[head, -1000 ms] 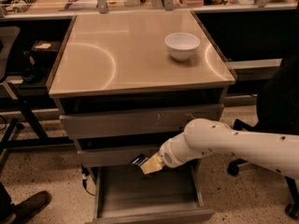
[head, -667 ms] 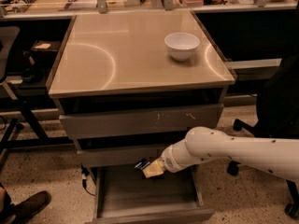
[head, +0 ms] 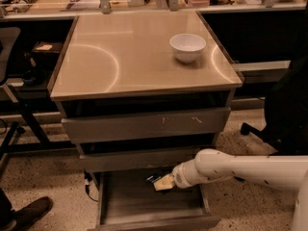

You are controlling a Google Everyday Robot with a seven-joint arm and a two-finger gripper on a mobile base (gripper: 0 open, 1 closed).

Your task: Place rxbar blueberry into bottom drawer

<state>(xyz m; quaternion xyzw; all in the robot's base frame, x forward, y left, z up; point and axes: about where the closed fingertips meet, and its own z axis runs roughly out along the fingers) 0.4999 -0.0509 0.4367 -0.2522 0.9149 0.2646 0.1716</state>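
The bottom drawer [head: 144,201] of the grey cabinet is pulled open and shows a plain grey inside. My gripper [head: 161,182] reaches in from the right, just under the middle drawer's front and over the back of the open drawer. It is shut on the rxbar blueberry [head: 153,178], a small dark flat bar sticking out to the left of the tan fingers [head: 165,183]. The bar is held a little above the drawer floor.
A white bowl [head: 187,46] stands on the cabinet top [head: 120,61] at the back right. The top drawer [head: 144,124] and middle drawer [head: 134,159] stick out slightly. A chair base [head: 250,128] is at the right, a shoe [head: 29,211] at the lower left.
My arm has dropped and the gripper has carried the bar down and slightly right, from the middle drawer's front into the open bottom drawer.
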